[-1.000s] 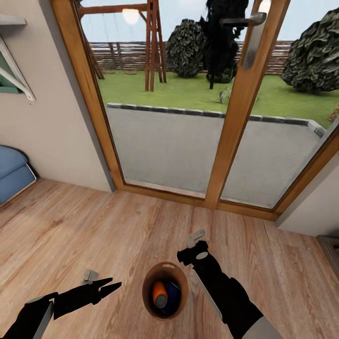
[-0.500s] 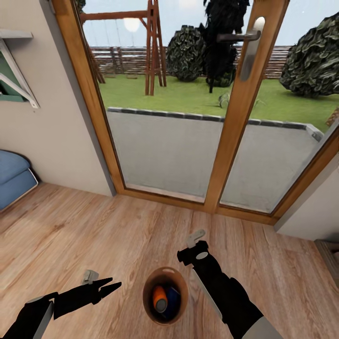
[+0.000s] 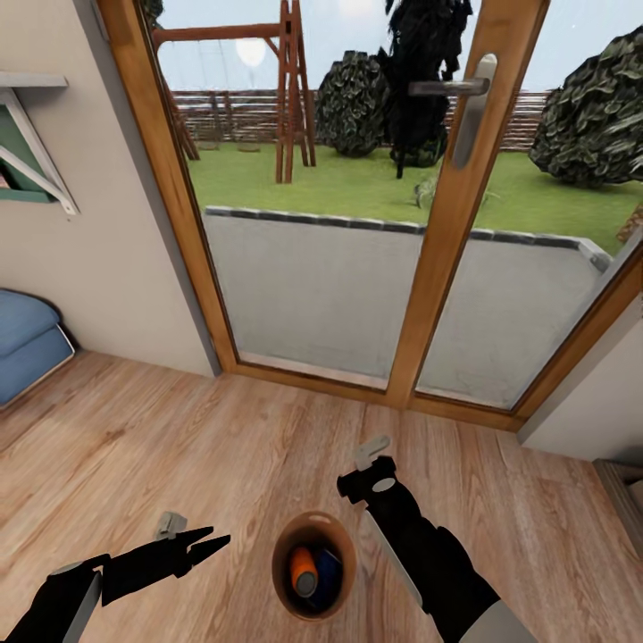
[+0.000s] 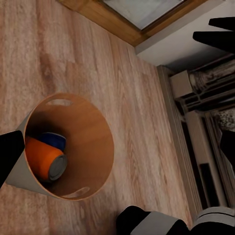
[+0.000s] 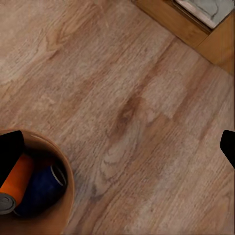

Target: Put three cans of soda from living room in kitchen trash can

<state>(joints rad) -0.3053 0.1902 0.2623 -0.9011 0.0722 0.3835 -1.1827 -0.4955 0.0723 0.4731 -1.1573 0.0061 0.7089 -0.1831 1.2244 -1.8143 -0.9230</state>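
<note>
1. Left gripper (image 3: pixel 207 541), lower left of head view: fingers spread apart, nothing btwn them, hovering over the plank floor (image 3: pixel 223 446).
2. Bin (image 3: pixel 314 564), bottom centre, btwn the two arms. Light grey outside, orange-brown inside; oval hand slot (image 4: pixel 59 103) near the rim in left wrist view. It stands on the floor.
3. Inside it: orange-red can (image 3: pixel 303 570) lying tilted, dark blue can (image 3: pixel 327 566) right beside it, touching. A third can isn't made out.
4. Right gripper (image 3: pixel 371 455), just above the bin in frame, pointing up-frame; released or clenched, can't tell.
5. Handling, a judgement: cans light, thin-walled, smooth, so they'll roll and rattle if the bin tips. Bin rigid, prob. light; best hold is the rim at a hand slot, kept upright.
6. Mid-left edge: corner of blue sofa (image 3: pixel 27 344).
7. Far: wood-framed glass doors (image 3: pixel 420 268) w/ lever handle (image 3: pixel 455 87), garden beyond. So this is the living room, kitchen not reached yet.
</note>
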